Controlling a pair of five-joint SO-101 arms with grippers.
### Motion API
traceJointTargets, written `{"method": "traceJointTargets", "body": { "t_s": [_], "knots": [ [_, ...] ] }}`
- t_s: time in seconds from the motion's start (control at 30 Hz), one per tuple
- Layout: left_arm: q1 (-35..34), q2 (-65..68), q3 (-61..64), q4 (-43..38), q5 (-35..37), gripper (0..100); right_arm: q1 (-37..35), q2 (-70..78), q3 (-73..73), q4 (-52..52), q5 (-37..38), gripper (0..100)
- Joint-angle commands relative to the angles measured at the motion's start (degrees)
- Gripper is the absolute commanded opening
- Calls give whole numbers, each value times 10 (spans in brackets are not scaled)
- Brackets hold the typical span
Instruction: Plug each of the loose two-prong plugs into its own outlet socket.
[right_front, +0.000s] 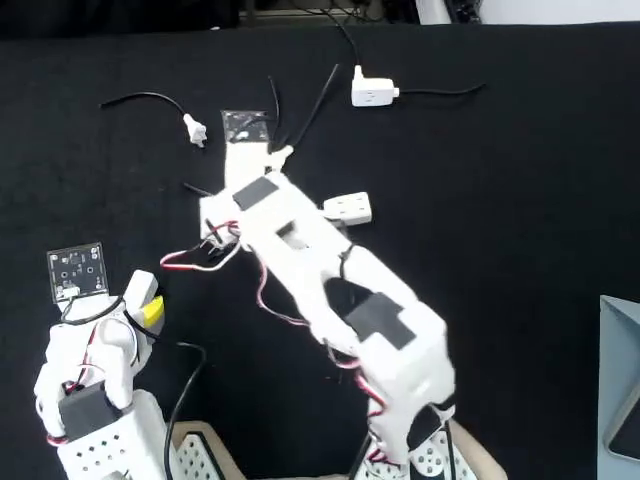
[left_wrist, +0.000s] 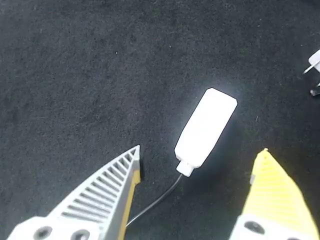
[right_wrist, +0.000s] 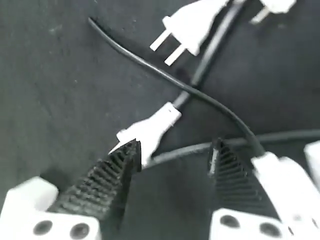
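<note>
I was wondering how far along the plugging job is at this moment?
One plug looks plugged into the far socket: a far plug lies loose, and the middle socket sits with nothing in it. In hand: the right hand is open over a white plug, gripping nothing; the left hand is open above a white corded block. Every other plug is left to insert.

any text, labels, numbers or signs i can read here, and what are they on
None can be read in any view.
Patterned square card beside one arm: dots and blocks, no legible letters.
Second patterned card farther back: too blurred to read.
White corded block, two-prong plug, outlet socket: no print visible.
</note>
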Motion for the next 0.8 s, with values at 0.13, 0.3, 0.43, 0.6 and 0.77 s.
{"method": "traceJointTargets", "body": {
  "t_s": [0.13,0.3,0.43,0.6,0.77],
  "knots": [
    [-1,-5,-4,3,2,346,-35,74,-145,-5,-24,226],
    [-1,-5,-4,3,2,346,-35,131,-167,-4,-24,226],
    [-1,-5,-4,3,2,346,-35,162,-202,33,-24,226],
    [-1,-5,-1,3,2,346,-35,178,-233,76,-24,90],
    [-1,-5,0,3,1,346,-33,177,-234,102,-18,13]
  ]
}}
